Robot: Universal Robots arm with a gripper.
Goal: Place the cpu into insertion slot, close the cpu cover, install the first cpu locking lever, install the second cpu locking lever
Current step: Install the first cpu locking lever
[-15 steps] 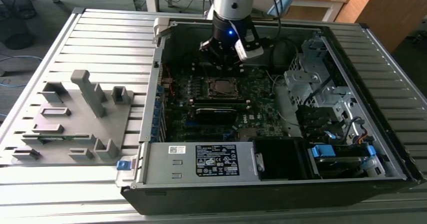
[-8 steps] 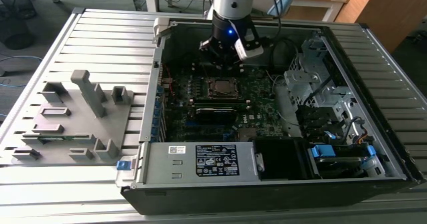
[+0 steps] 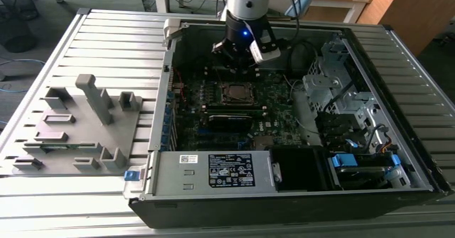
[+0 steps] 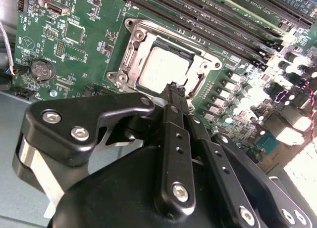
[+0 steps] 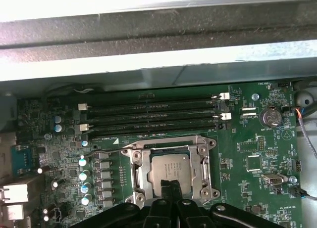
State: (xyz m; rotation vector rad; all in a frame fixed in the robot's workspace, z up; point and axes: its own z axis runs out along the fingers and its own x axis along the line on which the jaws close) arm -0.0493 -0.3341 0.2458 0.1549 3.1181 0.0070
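Silver-grey metal is what I look down on: the cpu [image 5: 170,169] lies flat in the insertion slot [image 3: 237,92], on the green motherboard [image 5: 257,186] inside the open computer case [image 3: 169,89]. Step 1 of the 4 therefore reads as done. In both wrist views the cpu cover [image 4: 132,54] seems to lie down around the chip. Its square window frames the metal top and its frame sits level with the slot's rim rather than tilted up, so I judge step 2 done as well. The 2 locking levers are the doubtful part. In the first wrist view one thin metal rod sticks up and away from the slot's left corner, unhooked, but I cannot tell whether the other is hooked under its catch or merely lying there. I count steps 3 and 4 as not shown to be finished. My pincer [image 4: 174,89] is closed, its 2 black fingers pressed tip to tip with nothing visible between them, so it carries no part. In the second wrist view the tips sit at the edge of the slot, over the cover's frame on the side away from the long memory slots [image 5: 148,116]. Whether they touch the frame or hover just above it I cannot say. In the exterior view my arm stands over the board close to the slot, on the side toward the case's far wall. From how things lie, the chip is seated and covered, and what is left is the securing of both levers.
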